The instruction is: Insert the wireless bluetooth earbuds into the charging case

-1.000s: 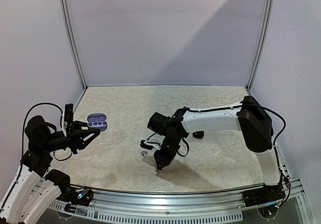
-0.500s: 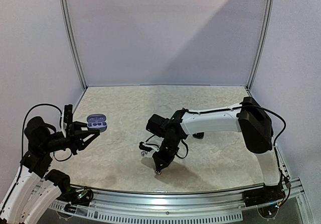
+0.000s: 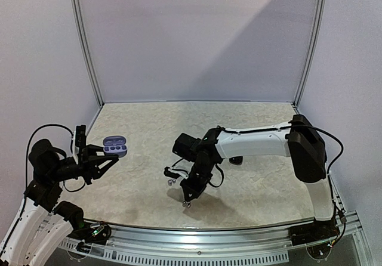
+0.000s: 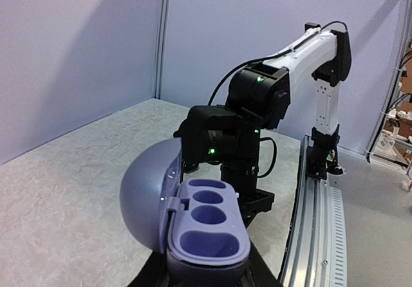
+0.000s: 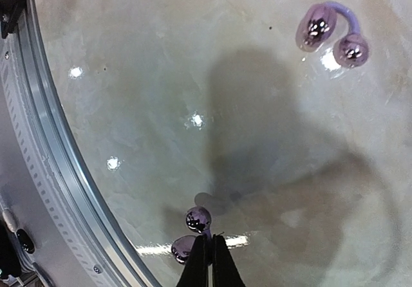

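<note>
Two glossy purple hooked earbuds (image 5: 327, 35): rail-side bud (image 5: 197, 221) pinched by the right gripper (image 5: 209, 242) (other loose). Open lavender plastic case (image 4: 209, 235) clamped in left gripper (image 3: 107, 157).

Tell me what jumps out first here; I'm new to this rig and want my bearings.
The open lilac charging case, wells empty, gripped aloft by the left claw on the left side. Then the right claw, shut, tips down against one shiny earbud near the front rail; a second earbud lies loose farther in.
</note>
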You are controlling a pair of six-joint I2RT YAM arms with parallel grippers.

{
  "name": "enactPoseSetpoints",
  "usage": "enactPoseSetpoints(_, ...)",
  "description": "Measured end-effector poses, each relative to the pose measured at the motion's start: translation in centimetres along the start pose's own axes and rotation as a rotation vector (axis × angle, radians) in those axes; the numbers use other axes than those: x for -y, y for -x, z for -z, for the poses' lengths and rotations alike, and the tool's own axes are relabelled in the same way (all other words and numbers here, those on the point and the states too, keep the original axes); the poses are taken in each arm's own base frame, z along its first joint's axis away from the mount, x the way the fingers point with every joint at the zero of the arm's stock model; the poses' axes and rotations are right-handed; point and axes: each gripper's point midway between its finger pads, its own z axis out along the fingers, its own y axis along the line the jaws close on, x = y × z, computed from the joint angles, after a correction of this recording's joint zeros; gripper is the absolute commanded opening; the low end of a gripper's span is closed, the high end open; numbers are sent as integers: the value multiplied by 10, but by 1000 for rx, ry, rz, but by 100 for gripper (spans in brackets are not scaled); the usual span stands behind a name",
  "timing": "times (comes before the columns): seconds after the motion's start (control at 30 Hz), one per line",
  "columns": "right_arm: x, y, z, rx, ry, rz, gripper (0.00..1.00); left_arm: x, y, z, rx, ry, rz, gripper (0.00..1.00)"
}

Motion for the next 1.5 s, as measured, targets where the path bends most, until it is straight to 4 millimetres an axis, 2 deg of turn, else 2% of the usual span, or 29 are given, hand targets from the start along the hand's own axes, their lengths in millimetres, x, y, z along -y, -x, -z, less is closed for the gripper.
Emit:
enactPoseSetpoints(0.1, 0, 10, 13, 37, -38, 34, 0, 1, 0, 0, -1, -4, -4, 0)
enactPoseSetpoints(0.17, -2, 20, 29, 83, -70, 81, 0, 2, 0, 0, -2, -10, -10, 0)
enactPoseSetpoints(0.23, -7, 33, 55, 152, -111, 151, 0, 4, -1, 0, -6, -24, -24, 0)
enactPoseSetpoints(0.33, -22, 56, 106, 303, -176, 283, 0, 11, -4, -1, -22, -63, -46, 0)
enactPoseSetpoints(0.43, -49, 77, 169, 495, -250, 446, 0, 20, -4, -2, -40, -111, -73, 0)
enactPoseSetpoints(0.5, -72, 86, 202, 605, -291, 555, 0, 26, -1, -3, -52, -141, -104, 0)
enactPoseSetpoints(0.57, -104, 92, 228, 705, -316, 684, 0, 31, 3, -5, -60, -170, -131, 0)
enactPoseSetpoints(0.63, -134, 94, 243, 774, -325, 800, 0, 35, 4, -6, -65, -196, -150, 0)
enactPoseSetpoints(0.77, -173, 94, 247, 827, -335, 970, 0, 42, 1, -8, -78, -245, -175, 0)
enactPoseSetpoints(1.0, -201, 97, 237, 829, -373, 1141, 0, 49, 0, -11, -88, -288, -205, 0)
enactPoseSetpoints(1.33, -195, 113, 207, 767, -445, 1213, 0, 51, -1, -12, -94, -299, -192, 0)
enactPoseSetpoints(1.5, -188, 118, 205, 749, -498, 1215, 0, 51, -1, -12, -94, -299, -187, 0)
